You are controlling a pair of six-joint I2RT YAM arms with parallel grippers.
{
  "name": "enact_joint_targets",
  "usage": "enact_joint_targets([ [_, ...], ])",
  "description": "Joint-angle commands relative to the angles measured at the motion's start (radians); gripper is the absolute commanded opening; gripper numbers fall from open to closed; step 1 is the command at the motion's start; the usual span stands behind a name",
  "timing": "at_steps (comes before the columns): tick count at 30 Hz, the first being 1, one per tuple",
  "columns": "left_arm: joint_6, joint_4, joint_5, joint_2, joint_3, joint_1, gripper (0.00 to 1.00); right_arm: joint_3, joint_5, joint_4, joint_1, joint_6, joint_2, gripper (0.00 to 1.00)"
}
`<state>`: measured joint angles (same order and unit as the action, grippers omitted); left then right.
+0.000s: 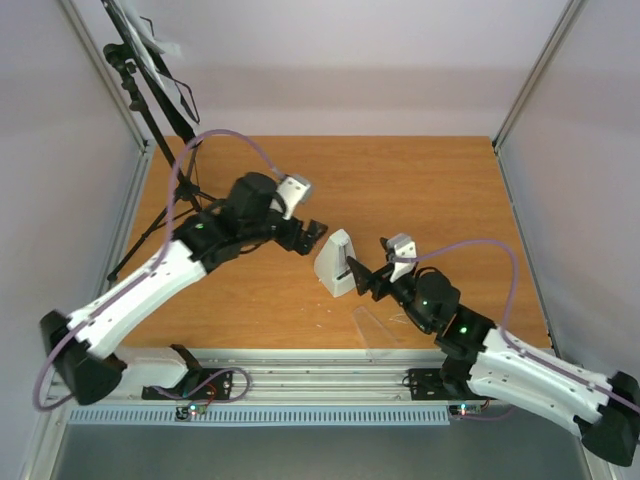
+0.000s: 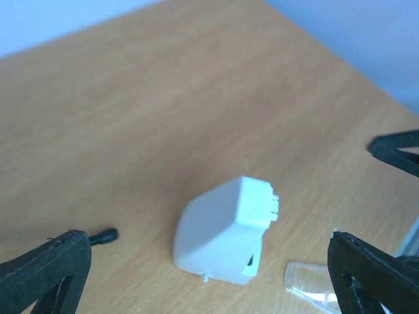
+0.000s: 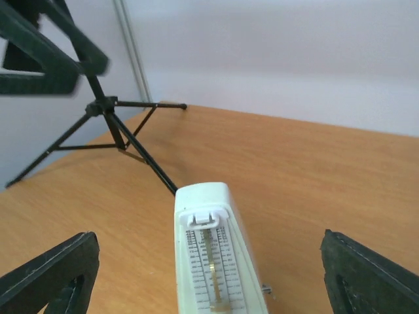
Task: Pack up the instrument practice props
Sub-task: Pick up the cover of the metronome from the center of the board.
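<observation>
The pale wedge-shaped metronome stands upright near the middle of the wooden surface, between the two arms. Its scale and pendulum face the right arm, uncovered. Its clear plastic cover lies flat on the surface apart from it, nearer the front edge and just ahead of the right arm. The left end effector hovers just beside the metronome on its far left side, with its fingers spread wide and nothing between them. In the left wrist view the metronome's rounded back sits below and between the two finger tips, untouched. The right end effector is just to the right of the metronome and points at it, also open. In the right wrist view its two fingers stand well out to either side of the metronome's face, with no contact. The black tripod music stand stands at the far left corner, its legs splayed on the surface. White sheet-music pages rest on its tilted desk at the top of the overhead view.
</observation>
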<state>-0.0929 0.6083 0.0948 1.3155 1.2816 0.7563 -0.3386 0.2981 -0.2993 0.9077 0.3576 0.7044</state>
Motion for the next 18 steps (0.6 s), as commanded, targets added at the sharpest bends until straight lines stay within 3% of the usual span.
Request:
enact_joint_targets([
  [1, -0.046, 0.004, -0.039, -0.133, -0.054, -0.077, 0.99, -0.156, 0.003, 0.694, -0.006, -0.184, -0.132, 0.96],
  [5, -0.046, 0.001, -0.115, -0.229, -0.142, -0.122, 0.99, -0.276, 0.008, 1.063, -0.006, -0.435, -0.146, 0.97],
  [9, -0.030, 0.002, -0.123, -0.276, -0.169, -0.123, 0.99, -0.396, -0.136, 1.339, 0.004, -0.607, 0.036, 0.92],
  [18, -0.030, 0.013, -0.108, -0.304, -0.172, -0.124, 0.99, -0.385, -0.260, 1.435, 0.116, -0.740, 0.269, 0.98],
])
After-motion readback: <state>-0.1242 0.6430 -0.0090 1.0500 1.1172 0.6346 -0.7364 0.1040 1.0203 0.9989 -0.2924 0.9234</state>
